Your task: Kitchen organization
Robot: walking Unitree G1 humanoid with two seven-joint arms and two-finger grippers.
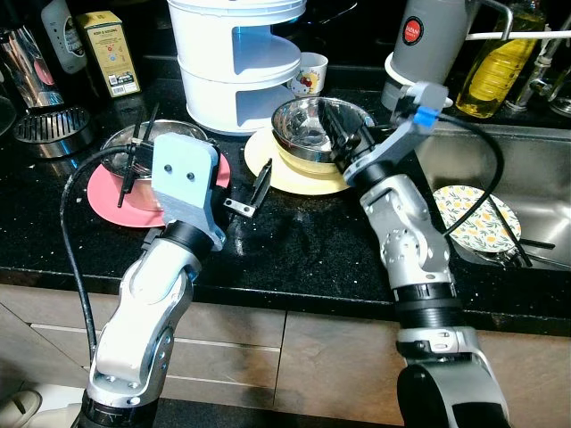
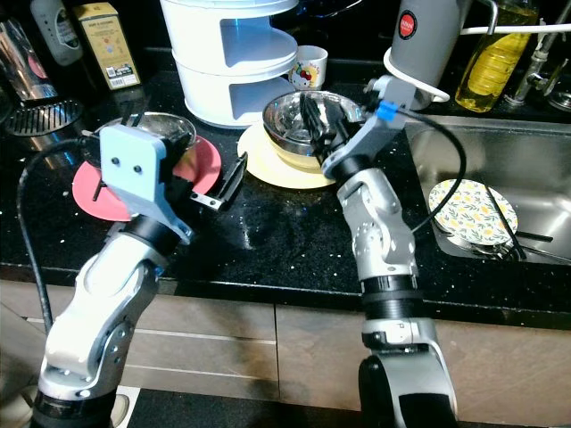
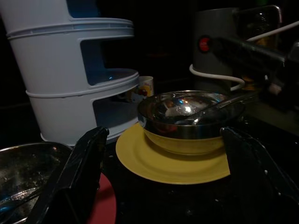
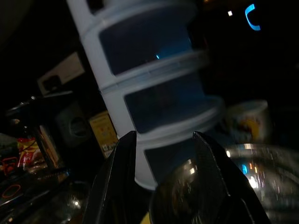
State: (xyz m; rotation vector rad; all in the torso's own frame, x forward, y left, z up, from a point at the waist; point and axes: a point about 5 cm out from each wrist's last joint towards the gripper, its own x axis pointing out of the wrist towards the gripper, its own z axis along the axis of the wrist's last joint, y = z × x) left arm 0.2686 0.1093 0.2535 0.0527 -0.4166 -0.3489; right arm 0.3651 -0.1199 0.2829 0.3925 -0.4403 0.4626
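A steel bowl with a utensil in it sits on a yellow plate in the middle of the black counter. My right gripper reaches over the bowl's right rim, and its open fingers stand above the bowl, clear of the rim. My left gripper hovers low over the counter between the yellow plate and a pink plate. Its open fingers hold nothing and point at the bowl. A second steel bowl rests on the pink plate.
A white tiered rack and a small cup stand behind the plates. A grey jug and an oil bottle stand at the back right. The sink holds a floral plate. A yellow tin stands far left.
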